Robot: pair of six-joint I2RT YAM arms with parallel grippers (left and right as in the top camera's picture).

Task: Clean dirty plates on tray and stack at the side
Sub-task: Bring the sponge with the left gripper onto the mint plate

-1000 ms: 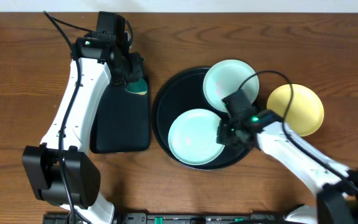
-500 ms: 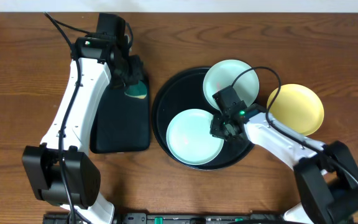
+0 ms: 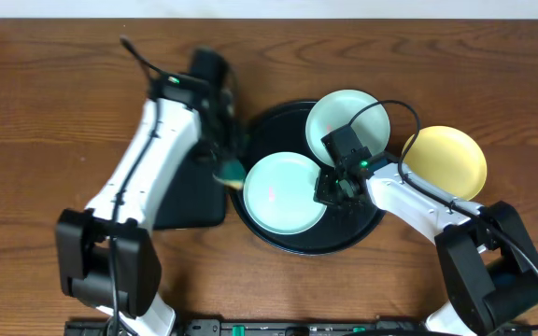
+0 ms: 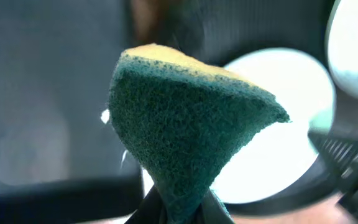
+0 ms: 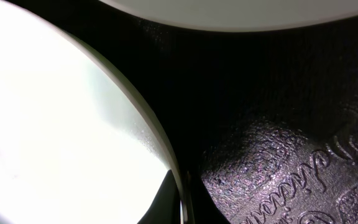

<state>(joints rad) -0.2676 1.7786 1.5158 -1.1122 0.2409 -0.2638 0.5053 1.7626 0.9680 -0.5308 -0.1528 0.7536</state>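
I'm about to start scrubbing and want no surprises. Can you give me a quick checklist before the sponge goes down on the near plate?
1. Sponge gripped: ok. The left gripper pinches its lower end.
2. Near plate steadied: ok. The right gripper has a finger on each side of its rim.
3. Sponge over the plate's middle: not ok. From overhead it sits at the plate's left edge.
4. Near plate inside the tray: ok.
5. Where the dirt is: ok. A reddish mark shows near the plate's middle.
6. Yellow plate out of the way: ok. It is on the table, right of the tray.
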